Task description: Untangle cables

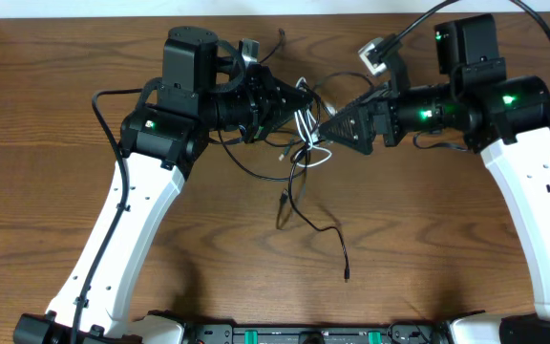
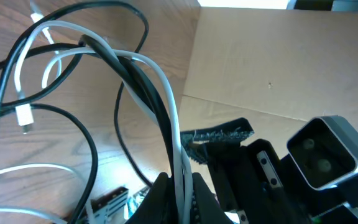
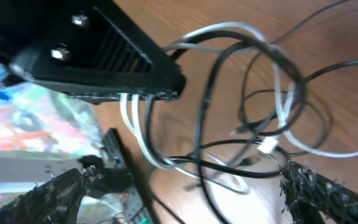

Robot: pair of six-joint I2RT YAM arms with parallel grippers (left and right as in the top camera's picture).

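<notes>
Left gripper (image 1: 302,101) is at the far centre of the wooden counter (image 1: 428,258), pointing right. Its jaws are closed on the cables (image 1: 304,139). In the left wrist view its fingers (image 2: 160,196) pinch a white cable (image 2: 166,93) together with a black cable (image 2: 126,71). Both rise out of the grip and run off into loose loops over the counter. A white plug (image 2: 23,116) hangs free at the left of that view, with no gripper on it.

Right gripper (image 1: 330,126) faces the left one from the right, its tips just beside the tangle. Its jaws stand wide. In the right wrist view the right gripper (image 3: 185,174) has one finger at each lower corner of the frame, with loops of white and black cable lying between them and nothing clamped. I cannot tell whether either finger touches a strand.

The tangle lies between the two grippers, bunched at the left gripper's tips. One black strand (image 1: 313,222) trails from the tangle toward the near side, flat on the counter. It ends in a small plug (image 1: 348,275), well apart from both grippers.
</notes>
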